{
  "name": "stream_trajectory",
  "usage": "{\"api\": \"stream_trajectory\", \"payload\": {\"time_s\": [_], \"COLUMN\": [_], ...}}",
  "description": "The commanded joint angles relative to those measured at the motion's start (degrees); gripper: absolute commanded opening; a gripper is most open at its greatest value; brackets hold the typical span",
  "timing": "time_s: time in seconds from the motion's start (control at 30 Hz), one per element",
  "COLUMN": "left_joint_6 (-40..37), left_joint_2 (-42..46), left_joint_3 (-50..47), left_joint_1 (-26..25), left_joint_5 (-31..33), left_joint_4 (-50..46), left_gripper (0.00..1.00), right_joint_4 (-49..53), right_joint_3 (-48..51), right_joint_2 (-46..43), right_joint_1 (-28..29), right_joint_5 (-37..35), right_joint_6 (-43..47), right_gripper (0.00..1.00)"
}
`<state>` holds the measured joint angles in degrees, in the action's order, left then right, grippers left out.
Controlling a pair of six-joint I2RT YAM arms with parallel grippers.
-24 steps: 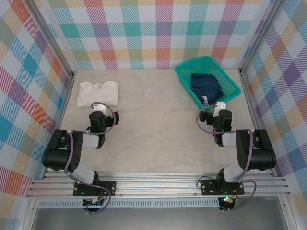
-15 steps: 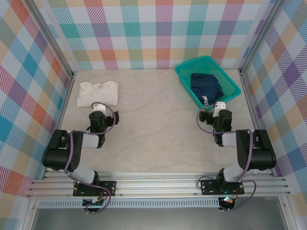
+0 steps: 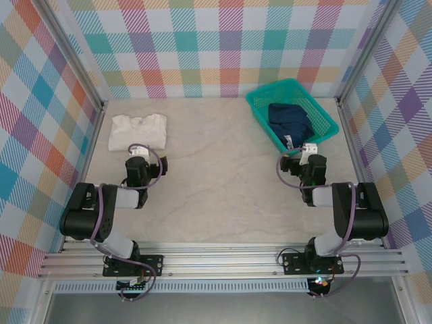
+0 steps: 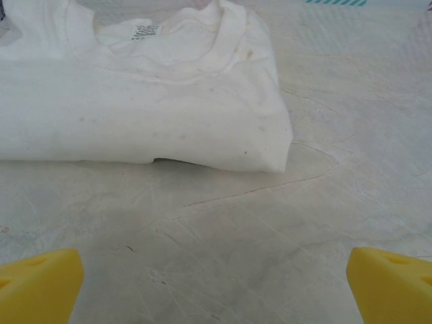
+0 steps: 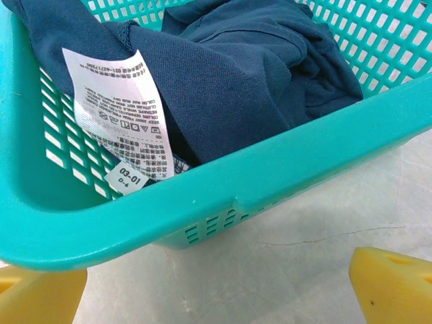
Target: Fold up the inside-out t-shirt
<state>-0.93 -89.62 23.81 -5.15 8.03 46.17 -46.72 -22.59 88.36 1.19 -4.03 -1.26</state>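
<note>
The navy t-shirt (image 5: 256,67) lies bunched in the basket (image 5: 304,158) just ahead of the wide-spread right jaws; the left jaws, also wide, face a white shirt (image 4: 135,101).

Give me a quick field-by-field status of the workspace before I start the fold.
target: navy t-shirt, bunched inside the teal basket, white care label showing
basket position: far right of the table
other garment: white folded shirt, far left
left pincer: open, empty, facing the white folded shirt
right pincer: open, empty, facing the teal basket's near wall
fold progress: not started
</note>
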Motion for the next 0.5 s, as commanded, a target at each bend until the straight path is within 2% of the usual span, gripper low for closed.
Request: {"api": "stream_trajectory", "payload": {"time_s": [0.0,0.13,0.2,0.3,0.37,0.47], "left_joint_6": [0.9,5.2,8.3,15.0,17.7,21.7], "left_joint_2": [2.6,13.6,19.5,26.6,29.1,29.0], "left_joint_3": [1.0,3.2,2.8,5.3,8.1,11.7], "left_joint_1": [0.8,0.8,0.8,0.8,0.8,0.4], "left_joint_5": [2.7,9.2,10.5,11.1,7.3,-4.1], "left_joint_4": [-2.7,-16.8,-20.7,-30.1,-35.8,-38.4], "left_gripper": [1.00,1.00,1.00,1.00,1.00,1.00], "right_joint_4": [-0.6,2.9,4.4,12.0,17.1,22.9], "right_joint_3": [-0.3,2.3,4.3,5.3,4.9,1.4], "right_joint_2": [-2.3,-10.8,-16.1,-26.2,-32.6,-36.8], "right_joint_1": [0.2,0.2,0.2,0.2,0.2,3.0], "right_joint_5": [-1.7,-8.7,-12.9,-19.7,-19.9,-13.3], "right_joint_6": [-0.7,-3.7,-6.0,-11.5,-13.0,-10.5], "right_gripper": [1.00,1.00,1.00,1.00,0.99,0.97]}}
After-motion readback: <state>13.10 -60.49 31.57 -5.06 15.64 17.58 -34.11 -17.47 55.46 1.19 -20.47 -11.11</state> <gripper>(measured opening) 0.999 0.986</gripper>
